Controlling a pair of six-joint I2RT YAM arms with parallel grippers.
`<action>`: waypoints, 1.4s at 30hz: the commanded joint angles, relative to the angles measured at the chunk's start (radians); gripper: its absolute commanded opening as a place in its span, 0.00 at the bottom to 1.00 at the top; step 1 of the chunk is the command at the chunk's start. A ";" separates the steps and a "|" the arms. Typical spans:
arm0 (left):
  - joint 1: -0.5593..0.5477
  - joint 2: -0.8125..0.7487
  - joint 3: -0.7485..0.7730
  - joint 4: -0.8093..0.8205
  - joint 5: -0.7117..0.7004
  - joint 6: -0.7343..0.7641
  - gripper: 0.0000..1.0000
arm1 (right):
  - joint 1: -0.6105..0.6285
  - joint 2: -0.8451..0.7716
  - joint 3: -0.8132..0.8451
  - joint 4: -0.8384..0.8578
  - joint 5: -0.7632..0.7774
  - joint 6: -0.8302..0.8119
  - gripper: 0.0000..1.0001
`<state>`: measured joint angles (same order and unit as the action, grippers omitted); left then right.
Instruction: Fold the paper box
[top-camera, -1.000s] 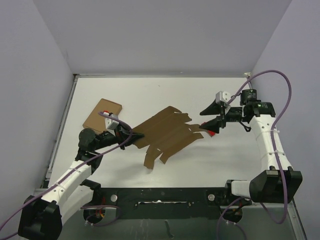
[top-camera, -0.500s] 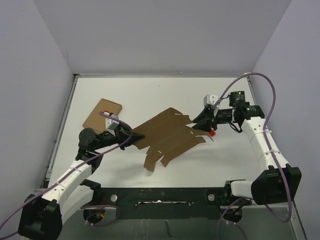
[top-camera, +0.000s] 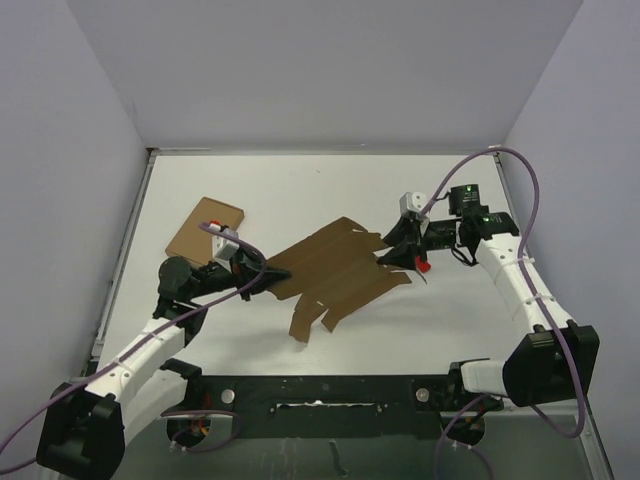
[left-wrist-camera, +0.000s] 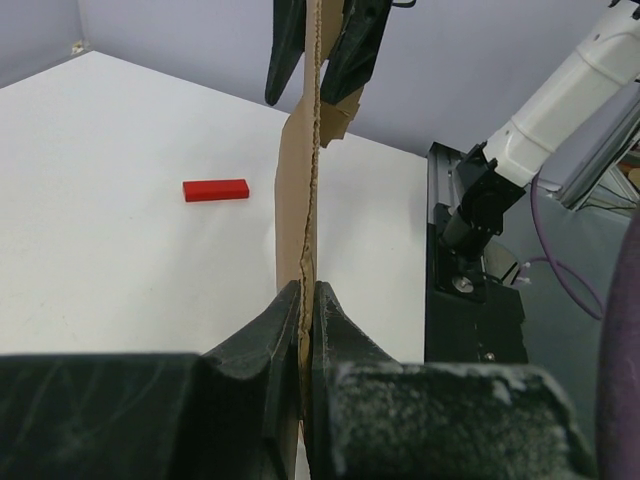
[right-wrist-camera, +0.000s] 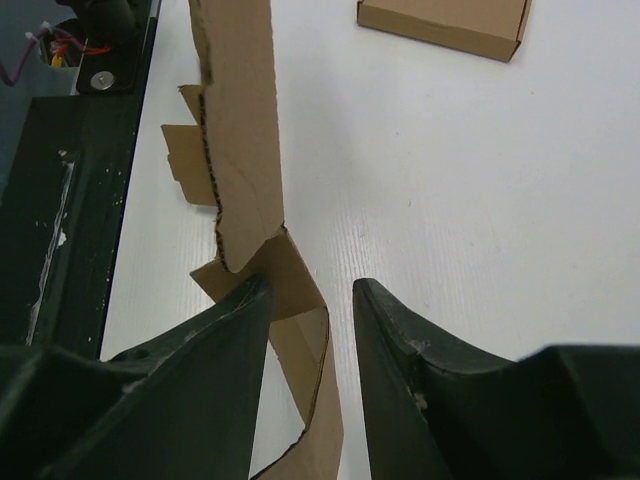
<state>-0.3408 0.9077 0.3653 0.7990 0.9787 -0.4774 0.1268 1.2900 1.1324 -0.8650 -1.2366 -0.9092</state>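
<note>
While the black rail (top-camera: 320, 385) runs along the near edge with both arm bases on it, the white table (top-camera: 330, 195) stretches away matte and plain. Left gripper (top-camera: 268, 272) first: it's clamped hard on the left edge of the box (top-camera: 335, 270), fingers pressed tight against the cardboard on either side, as the left wrist view shows edge-on. The box is a flat brown die-cut sheet held up above mid-table, flaps and tabs sticking out toward the rail and toward the right. Across the sheet, the right gripper (top-camera: 388, 256) is at its right edge, fingers parted to a narrow gap with a cardboard tab between them, close to one finger and clear of the other, so not gripping. Just beside that gripper, on the table, lies a small red block (top-camera: 425, 267). Further back on the left, a flat carton (top-camera: 205, 228) lies apart from the sheet. Purple cables (top-camera: 530, 170) loop off the arms. Beyond everything, pale lavender walls (top-camera: 330, 70) close in the table on three sides.
</note>
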 joint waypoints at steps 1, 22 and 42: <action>-0.007 0.027 0.026 0.129 0.040 -0.044 0.00 | 0.021 0.008 -0.023 0.096 -0.025 0.048 0.40; -0.017 0.062 0.009 0.208 -0.009 -0.080 0.00 | 0.068 0.012 -0.022 -0.042 -0.138 -0.175 0.00; 0.058 0.021 0.055 -0.270 -0.261 0.065 0.00 | -0.195 -0.060 -0.094 0.313 0.046 0.357 0.65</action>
<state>-0.3035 0.9115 0.3656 0.6304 0.7898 -0.4393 -0.0235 1.2835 1.0801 -0.7311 -1.2289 -0.7601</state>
